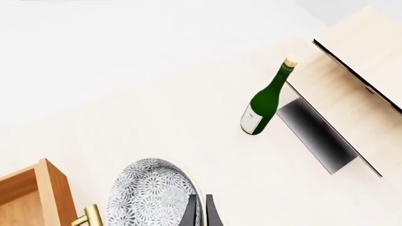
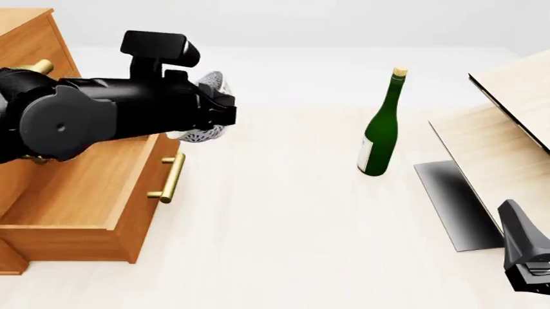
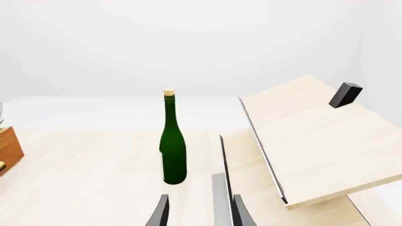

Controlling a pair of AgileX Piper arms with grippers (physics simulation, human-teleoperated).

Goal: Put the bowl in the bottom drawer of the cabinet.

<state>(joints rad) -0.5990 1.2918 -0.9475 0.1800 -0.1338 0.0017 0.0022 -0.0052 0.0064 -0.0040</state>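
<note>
The speckled white bowl (image 1: 148,195) hangs in the air, tipped on its side, with my left gripper (image 1: 201,197) shut on its rim. In the front view the bowl (image 2: 201,134) shows partly behind that gripper (image 2: 220,108), just past the front of the open bottom drawer (image 2: 129,212) and above its brass handle (image 2: 169,177). My left arm hides only part of the inside of the drawer. The orange-brown cabinet (image 2: 26,38) stands at the far left. My right gripper (image 3: 199,203) is open and holds nothing, low at the right near the front edge (image 2: 516,219).
A green bottle (image 2: 382,129) stands upright mid-table, right of the bowl. Pale slanted boards (image 2: 507,135) with a dark panel (image 2: 455,203) fill the right side, close to my right gripper. The drawer's corner (image 1: 44,188) and handle (image 1: 89,216) lie beside the bowl.
</note>
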